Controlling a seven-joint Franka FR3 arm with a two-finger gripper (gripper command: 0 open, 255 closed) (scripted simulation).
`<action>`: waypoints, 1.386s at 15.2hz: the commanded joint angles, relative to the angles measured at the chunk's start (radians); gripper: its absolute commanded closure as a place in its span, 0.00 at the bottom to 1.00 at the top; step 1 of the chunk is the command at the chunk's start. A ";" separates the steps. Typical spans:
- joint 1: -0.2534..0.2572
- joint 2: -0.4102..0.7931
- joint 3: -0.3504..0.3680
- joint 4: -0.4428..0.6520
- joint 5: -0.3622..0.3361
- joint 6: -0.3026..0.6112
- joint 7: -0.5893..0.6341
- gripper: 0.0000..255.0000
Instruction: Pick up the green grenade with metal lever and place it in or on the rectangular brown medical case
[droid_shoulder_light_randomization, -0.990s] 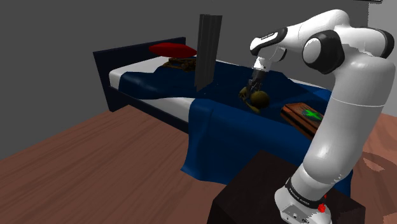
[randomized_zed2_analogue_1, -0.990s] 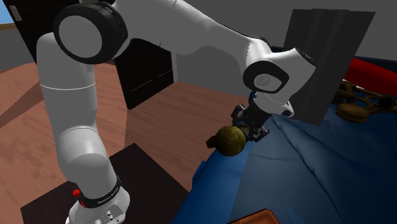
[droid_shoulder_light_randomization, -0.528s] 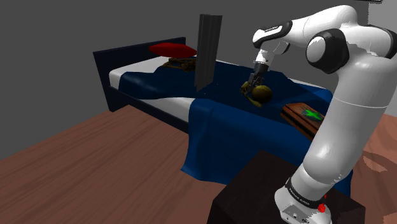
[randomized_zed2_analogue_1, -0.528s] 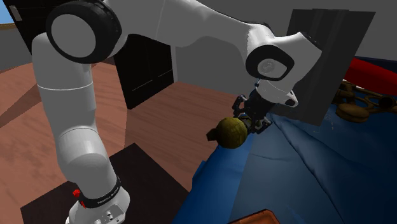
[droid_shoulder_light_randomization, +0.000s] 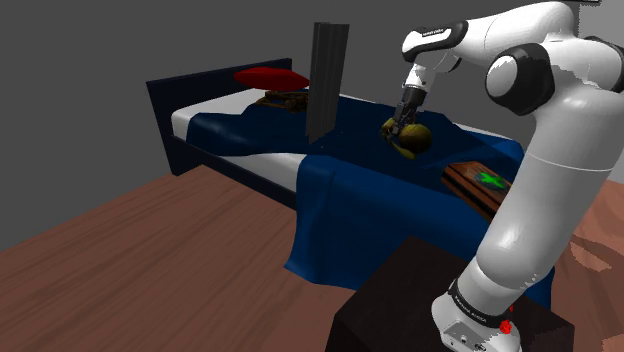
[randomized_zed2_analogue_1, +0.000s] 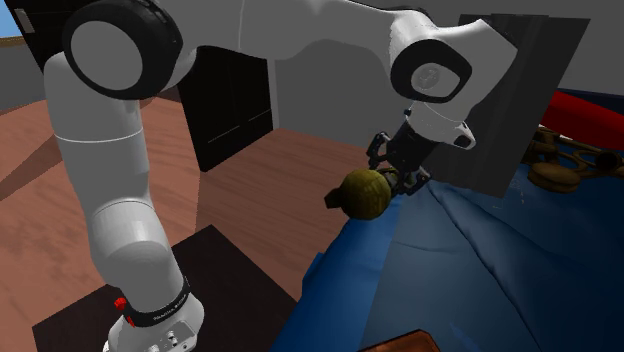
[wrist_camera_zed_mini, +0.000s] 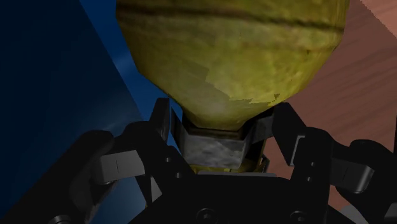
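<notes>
Olive-yellow grenade (wrist_camera_zed_mini: 235, 57): round, ribbed body with darker bands. It hangs in the claw, apparently clear of the bed cover and touching nothing else.
Claw: the black gripper (wrist_camera_zed_mini: 216, 143) is clamped on the grenade's grey metal neck, one finger pressing each side in the wrist view.
Grenade's place: above the blue bed cover (droid_shoulder_light_randomization: 340, 170), near the edge of the bed. In the second exterior view the wooden floor (randomized_zed2_analogue_1: 250, 210) lies behind it.
Medical case (droid_shoulder_light_randomization: 478, 183): brown and flat with a green mark on its lid. It lies on the cover at about four o'clock from the grenade in the shoulder view, near it but apart.
Done: the grasp and the lift, judging by the grenade hanging free.
Left: carrying it toward four o'clock, lowering it onto the case and letting go.
Other things: a red pillow (droid_shoulder_light_randomization: 272, 77) sits far off at ten o'clock from the grenade. A dark upright panel (droid_shoulder_light_randomization: 326, 80) stands between the two.
Hidden: in the shoulder view the white arm cuts off the case's far end. In the second exterior view only a corner of the case shows at the bottom edge.
Hard to tell: the lever. A dark stub juts from the body at nine o'clock in the second exterior view, but I cannot say what it is. The brown objects (droid_shoulder_light_randomization: 285, 99) beside the pillow are also unclear.
</notes>
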 joint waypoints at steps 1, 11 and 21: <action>-0.001 0.000 -0.001 0.020 0.000 -0.019 0.004 1.00; -0.110 -0.064 -0.099 -0.045 -0.097 -0.051 -0.192 1.00; -0.253 -0.012 -0.205 0.010 -0.147 -0.102 -0.437 1.00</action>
